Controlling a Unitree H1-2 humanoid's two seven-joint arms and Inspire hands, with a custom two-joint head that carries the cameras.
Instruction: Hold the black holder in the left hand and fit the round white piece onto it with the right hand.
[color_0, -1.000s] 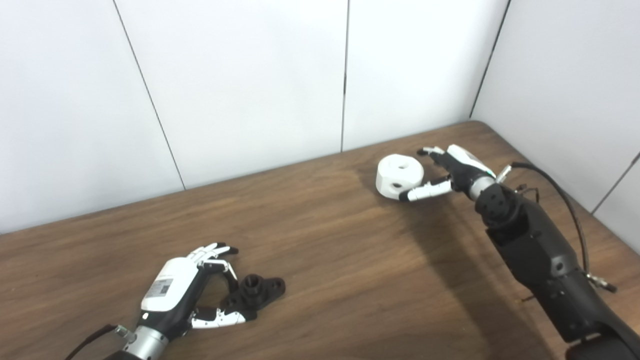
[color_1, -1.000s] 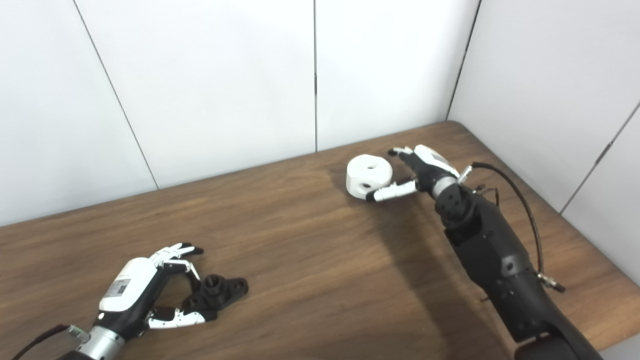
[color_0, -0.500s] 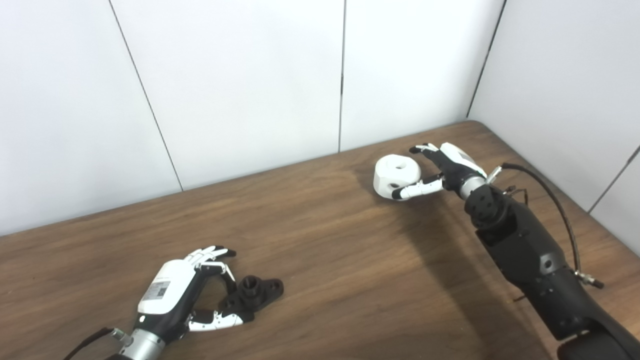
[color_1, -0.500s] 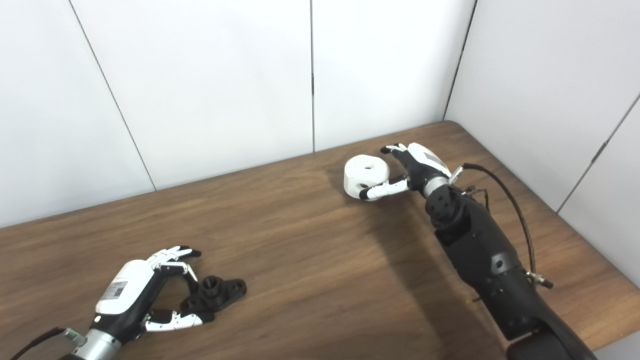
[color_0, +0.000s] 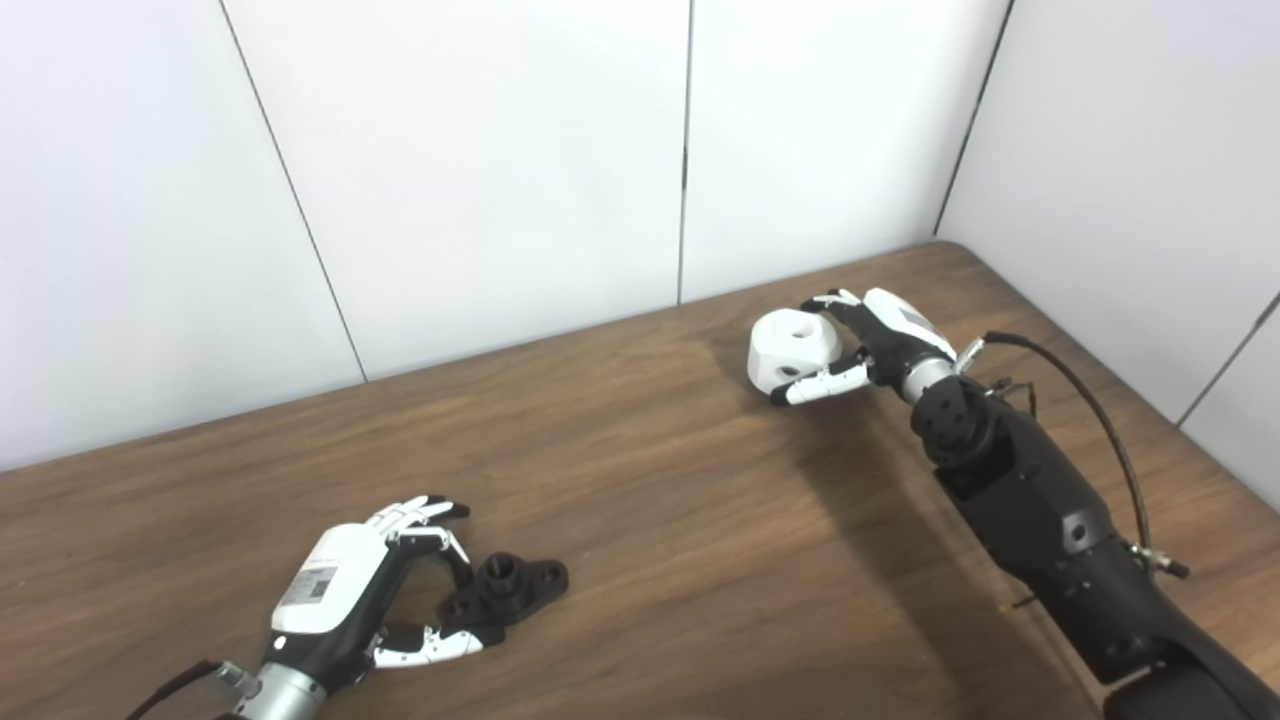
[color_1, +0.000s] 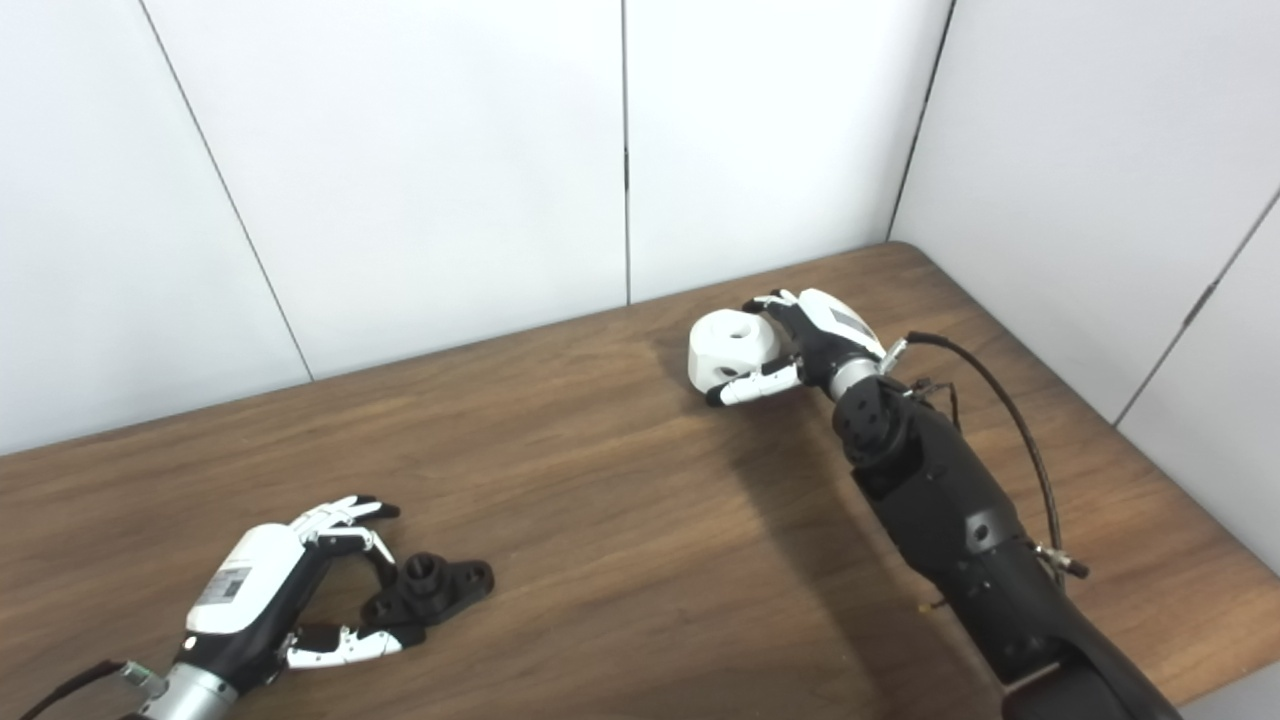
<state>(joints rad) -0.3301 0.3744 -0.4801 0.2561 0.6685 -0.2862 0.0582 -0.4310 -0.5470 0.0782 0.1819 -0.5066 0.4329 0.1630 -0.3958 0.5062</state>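
Observation:
The black holder (color_0: 508, 587) lies flat on the wooden table (color_0: 700, 560) at the front left, with a round socket on top. My left hand (color_0: 350, 590) rests just left of it, open, its fingers curved over the holder's far side and its thumb by the near end. At the back right the round white piece (color_0: 793, 348) stands on the table. My right hand (color_0: 880, 335) cups it from the right, still open: the fingers reach behind its far side and the thumb lies along its front side.
White wall panels (color_0: 500, 150) close off the table at the back and on the right. The table's right edge (color_1: 1200, 500) runs close behind my right forearm, where a black cable (color_0: 1090, 400) loops out.
My right hand has moved left onto the white piece, with fingers now by its far side and the thumb along its front. The left hand has barely moved by the holder. The camera shifted slightly.

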